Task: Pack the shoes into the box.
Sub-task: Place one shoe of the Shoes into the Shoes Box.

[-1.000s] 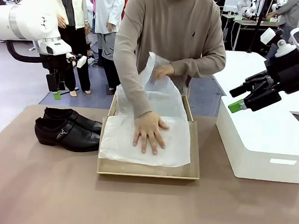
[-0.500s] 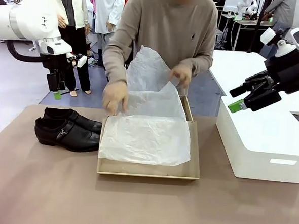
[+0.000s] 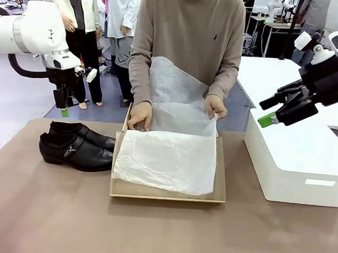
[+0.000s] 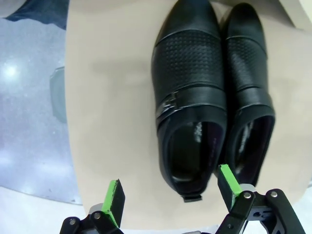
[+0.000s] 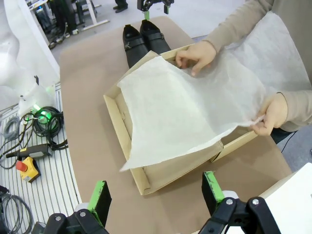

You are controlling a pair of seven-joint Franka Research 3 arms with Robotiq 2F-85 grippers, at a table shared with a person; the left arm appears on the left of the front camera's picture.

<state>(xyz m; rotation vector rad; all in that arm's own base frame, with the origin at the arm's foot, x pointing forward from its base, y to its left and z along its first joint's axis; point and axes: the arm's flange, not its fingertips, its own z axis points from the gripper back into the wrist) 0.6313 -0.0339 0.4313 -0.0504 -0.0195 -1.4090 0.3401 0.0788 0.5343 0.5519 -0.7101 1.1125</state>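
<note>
At upper left, the left gripper (image 3: 63, 108) hangs wide open and empty above the shoes (image 3: 76, 146), which sit unpacked on the table left of centre. At centre, a person's hands (image 3: 140, 114) spread tissue paper (image 3: 167, 158) in the box (image 3: 165, 193). At right, the right gripper (image 3: 266, 110) gapes, empty.

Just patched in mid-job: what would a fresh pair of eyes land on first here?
The person's hands hold white tissue paper at the far edge of the tan box, mid-table. Left of it, the black shoes sit side by side, the open left gripper hanging above them. The right gripper, also open, hangs near the white plastic box on the right.
</note>
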